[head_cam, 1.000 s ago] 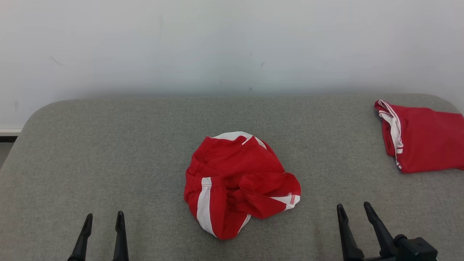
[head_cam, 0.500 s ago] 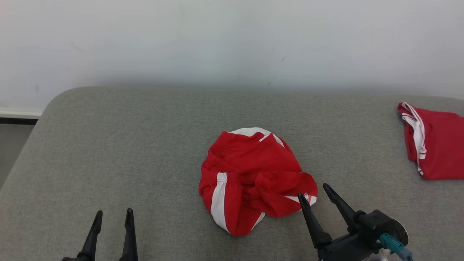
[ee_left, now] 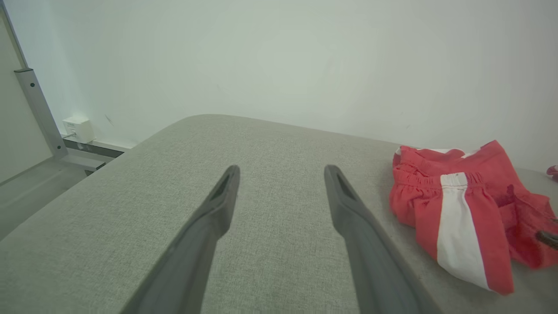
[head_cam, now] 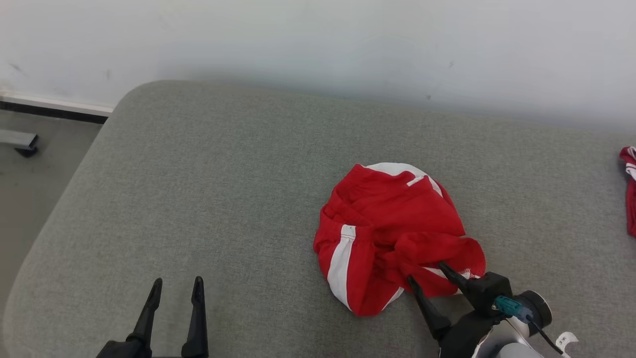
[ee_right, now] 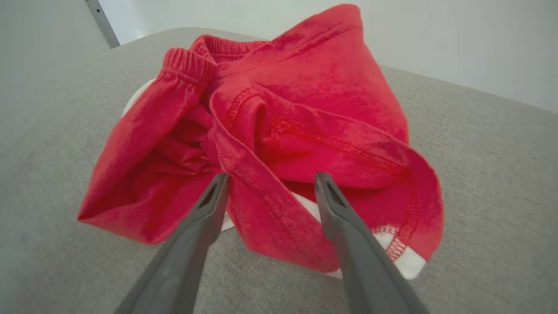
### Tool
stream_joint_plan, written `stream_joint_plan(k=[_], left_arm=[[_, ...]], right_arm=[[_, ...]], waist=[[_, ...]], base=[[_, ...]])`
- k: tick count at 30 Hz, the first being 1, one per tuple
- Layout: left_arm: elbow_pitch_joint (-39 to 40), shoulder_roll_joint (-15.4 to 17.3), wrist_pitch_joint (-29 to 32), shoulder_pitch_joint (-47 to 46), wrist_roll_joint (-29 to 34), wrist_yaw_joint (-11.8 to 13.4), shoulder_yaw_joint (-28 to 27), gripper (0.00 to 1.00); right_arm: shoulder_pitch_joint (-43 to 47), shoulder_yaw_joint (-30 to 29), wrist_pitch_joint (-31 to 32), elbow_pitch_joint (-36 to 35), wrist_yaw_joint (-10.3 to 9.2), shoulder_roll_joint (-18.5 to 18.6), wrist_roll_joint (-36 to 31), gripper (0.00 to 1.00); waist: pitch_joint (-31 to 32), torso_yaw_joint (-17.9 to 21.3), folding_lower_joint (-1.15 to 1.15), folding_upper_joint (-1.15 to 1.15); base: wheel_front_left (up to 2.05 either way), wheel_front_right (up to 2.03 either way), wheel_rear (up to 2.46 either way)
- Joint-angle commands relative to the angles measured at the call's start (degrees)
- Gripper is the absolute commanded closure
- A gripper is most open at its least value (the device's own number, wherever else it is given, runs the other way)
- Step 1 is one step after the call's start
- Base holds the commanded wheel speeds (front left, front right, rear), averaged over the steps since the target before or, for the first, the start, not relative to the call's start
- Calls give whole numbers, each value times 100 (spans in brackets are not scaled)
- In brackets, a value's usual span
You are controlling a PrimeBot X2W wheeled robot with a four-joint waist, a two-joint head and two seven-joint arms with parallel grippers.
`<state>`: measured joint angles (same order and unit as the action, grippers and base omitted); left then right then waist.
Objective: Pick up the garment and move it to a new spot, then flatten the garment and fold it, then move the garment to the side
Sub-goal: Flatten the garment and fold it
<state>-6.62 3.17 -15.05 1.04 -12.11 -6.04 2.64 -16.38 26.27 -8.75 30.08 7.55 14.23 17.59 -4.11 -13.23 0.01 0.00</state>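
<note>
**Right gripper reaches the red shorts**

Since a second ago the right gripper has come in from the lower right, where it was well apart from the shorts, to their near-right edge. The whole head view has also shifted, which is the camera turning; the shorts lie in the same crumpled heap as before.

The right gripper's fingers are spread apart. In the right wrist view a stitched fold of red cloth runs between them, with one finger on either side of it and the white-edged hem just beside the right-hand finger. Nothing is clamped, and whether the tips press on the cloth cannot be told.

The shorts sit bunched on the grey padded table, right of its middle in the head view. The elastic waistband is on the left side, a broad white stripe runs down the side nearest the left gripper, and a white patch shows at the far edge.

The left gripper hovers over bare table at the lower left, fingers parted and holding nothing, well apart from the shorts.

A second red garment with white trim lies at the table's far right, cut off by the frame edge. Behind the table is a pale wall, and grey floor shows at the left.
</note>
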Motion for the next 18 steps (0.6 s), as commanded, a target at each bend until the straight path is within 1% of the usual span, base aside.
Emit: stream_joint_plan(k=[1,3,4,5,12,15,18], left_arm=[[-29,-15,-16,-59,7,3,-19,0],[-55,-21,-16,-93,-10,-10,-36,0],[-66,-24,-16,-102,-13,-16,-36,0],[-81,-25,-16,-108,-13,-19,-45,0],[-140,-28,-16,-55,-45,-29,-84,0],[-165,-28,-17,-18,-61,-37,-87,0],[-177,-29,-16,19,-79,-27,-84,0]], right_arm=[[-99,104,33,137,-14,46,93,0],[-162,248,107,325,-14,54,233,0],[-205,321,131,402,-14,74,281,41],[-238,377,149,463,-14,80,343,100],[-452,477,-180,601,-14,142,536,100],[-492,451,-333,462,-14,198,593,100],[-402,297,-429,190,-14,244,708,100]], waist=[[-100,-147,-1,0],[-105,-161,-1,0],[-105,-163,-1,0],[-102,-158,-1,0],[6,93,-1,0],[85,271,-1,0],[174,449,-1,0]], base=[[0,0,0],[0,0,0],[0,0,0],[0,0,0],[0,0,0],[0,0,0],[0,0,0]])
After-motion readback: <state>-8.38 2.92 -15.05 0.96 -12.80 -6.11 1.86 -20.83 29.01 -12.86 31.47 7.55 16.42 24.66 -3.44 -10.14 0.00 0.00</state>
